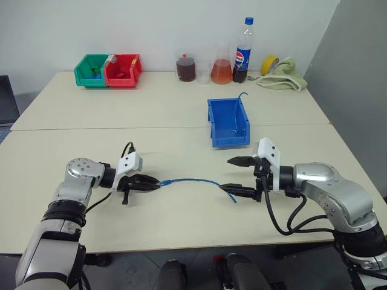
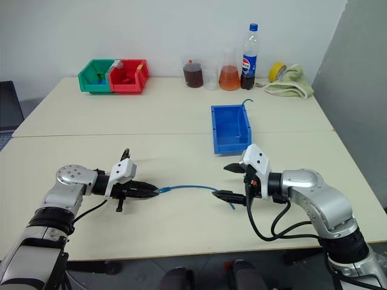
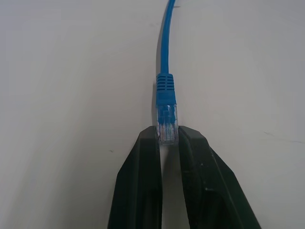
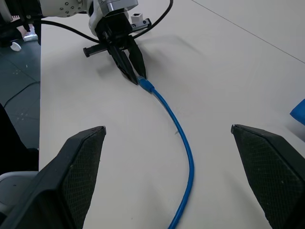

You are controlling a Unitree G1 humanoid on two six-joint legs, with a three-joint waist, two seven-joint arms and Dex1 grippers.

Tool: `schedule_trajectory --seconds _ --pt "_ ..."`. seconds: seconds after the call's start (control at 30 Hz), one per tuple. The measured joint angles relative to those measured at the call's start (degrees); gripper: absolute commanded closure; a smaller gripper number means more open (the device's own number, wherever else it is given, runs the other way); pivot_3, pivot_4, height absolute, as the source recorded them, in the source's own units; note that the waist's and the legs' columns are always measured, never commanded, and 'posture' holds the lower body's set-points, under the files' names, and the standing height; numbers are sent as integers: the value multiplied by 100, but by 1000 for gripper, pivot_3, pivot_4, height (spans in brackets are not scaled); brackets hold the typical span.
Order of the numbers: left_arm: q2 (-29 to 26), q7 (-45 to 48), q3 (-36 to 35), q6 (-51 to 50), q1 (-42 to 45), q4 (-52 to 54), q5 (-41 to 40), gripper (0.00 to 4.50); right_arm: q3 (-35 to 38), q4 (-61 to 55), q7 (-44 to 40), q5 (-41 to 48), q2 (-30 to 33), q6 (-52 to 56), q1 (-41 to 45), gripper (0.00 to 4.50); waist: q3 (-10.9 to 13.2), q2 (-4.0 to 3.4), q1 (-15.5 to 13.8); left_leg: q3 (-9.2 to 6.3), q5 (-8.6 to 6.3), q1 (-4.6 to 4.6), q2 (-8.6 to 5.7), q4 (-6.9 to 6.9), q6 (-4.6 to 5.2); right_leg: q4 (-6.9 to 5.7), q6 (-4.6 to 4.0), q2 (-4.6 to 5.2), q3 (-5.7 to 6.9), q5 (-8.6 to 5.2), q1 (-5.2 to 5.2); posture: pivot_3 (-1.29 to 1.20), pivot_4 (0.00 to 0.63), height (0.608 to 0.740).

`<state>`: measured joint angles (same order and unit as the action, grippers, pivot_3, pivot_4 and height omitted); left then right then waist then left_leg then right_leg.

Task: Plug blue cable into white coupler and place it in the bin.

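- Two pale worktops are standing edge to edge against a white wall, with a grey partition along the right side.
- The blue cable is lying on the near worktop, running in a gentle curve between the two arms.
- The left pincer is pinching the clear plug at the cable's left end, its black fingers pressed in on either side of the plug, low over the worktop.
- The right pincer is hovering with its jaws spread wide, one finger above the other; the cable's right end is lying just by the lower finger, and I cannot tell whether they are touching.
- The blue bin is sitting beyond the right pincer, across the seam between the worktops, with a thin dark wire poking up at its far rim.
- A green bin and a red bin are sitting side by side at the far left.
- Two containers of dark and orange liquid, a cola bottle, a roll of yellow tape and a pale cloth are lining the far edge.
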<state>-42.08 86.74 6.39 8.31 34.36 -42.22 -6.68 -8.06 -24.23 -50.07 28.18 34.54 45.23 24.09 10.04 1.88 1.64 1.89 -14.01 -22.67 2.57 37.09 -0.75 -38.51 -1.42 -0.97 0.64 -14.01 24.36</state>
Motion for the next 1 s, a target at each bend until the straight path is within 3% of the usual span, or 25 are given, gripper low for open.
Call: schedule_trajectory --seconds 0.2,0.4,0.57,0.7,0.87,1.0 --pt "27 -136 -16 -133 -44 103 -5 4255 -4 25 -7 -1 54 -45 1 0 0 0 -9 0 1 7 0 7 -1 -14 0 0 -1 0 -2 0 150 740" --pt "26 -351 -226 -1774 -423 1336 -549 4255 -4 12 -9 8 121 -44 -3 0 2 3 -6 -3 1 1 1 13 -1 -19 0 0 0 -1 1 0 150 740" --pt "111 -1137 -962 -3873 -760 3332 -1773 4255 83 -229 12 282 163 233 -93 0 3 4 -3 -5 1 -3 2 11 -2 -17 0 2 -2 -2 2 0 150 740" --pt "505 -2059 -1494 -5175 -989 4546 -2770 4255 403 -423 61 804 181 685 -101 0 4 6 -3 -4 2 6 1 12 -3 -18 1 4 -4 -2 -4 0 150 740" --pt "1097 -3222 -2091 -6295 -1038 5289 -3881 4255 952 -211 533 1577 -208 1424 147 0 6 10 16 -3 8 35 2 12 -12 -33 1 2 -6 -2 -21 0 150 740" --pt "1550 -4009 -2384 -6837 -1076 5589 -4699 4255 1678 662 1234 2433 -862 2237 777 0 7 12 17 -3 16 42 1 10 -20 -44 1 1 -9 -1 -24 0 150 740"
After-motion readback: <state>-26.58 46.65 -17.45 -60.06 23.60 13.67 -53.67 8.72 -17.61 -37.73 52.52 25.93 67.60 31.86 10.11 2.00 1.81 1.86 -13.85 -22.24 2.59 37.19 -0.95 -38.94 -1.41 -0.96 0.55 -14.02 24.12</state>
